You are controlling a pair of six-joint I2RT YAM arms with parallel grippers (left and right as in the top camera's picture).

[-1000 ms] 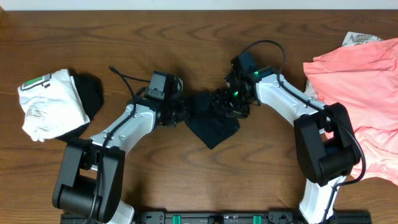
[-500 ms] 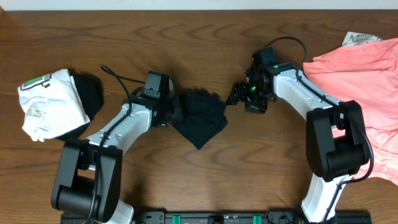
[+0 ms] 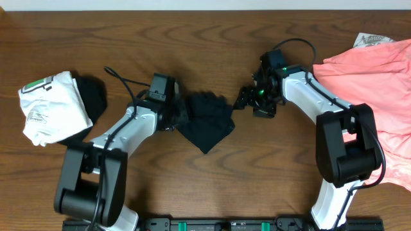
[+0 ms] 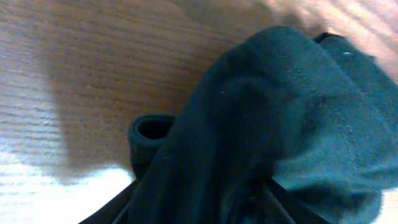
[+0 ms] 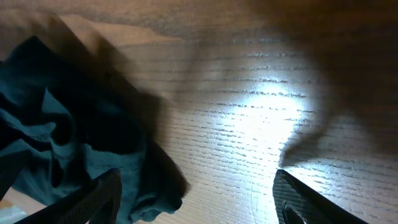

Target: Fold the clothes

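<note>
The black shirt (image 3: 207, 122) lies bunched at the middle of the desk (image 3: 212, 45), against the left gripper (image 3: 180, 117); its jaws are partly open. The right gripper (image 3: 243, 100) hangs open, empty, nearby. Folding looks unfinished; next, regrasp an edge.

- The black shirt (image 3: 207, 122) is plain black, no print.
- Left of that shirt: a white garment (image 3: 48, 106) with green print, and a black garment (image 3: 95, 97).
- Right of it: a plain salmon-pink garment (image 3: 379, 77).
- Under it: the table (image 3: 192, 38), brown with darker wood grain.
- My arms (image 3: 125, 131) are white with black joints.
</note>
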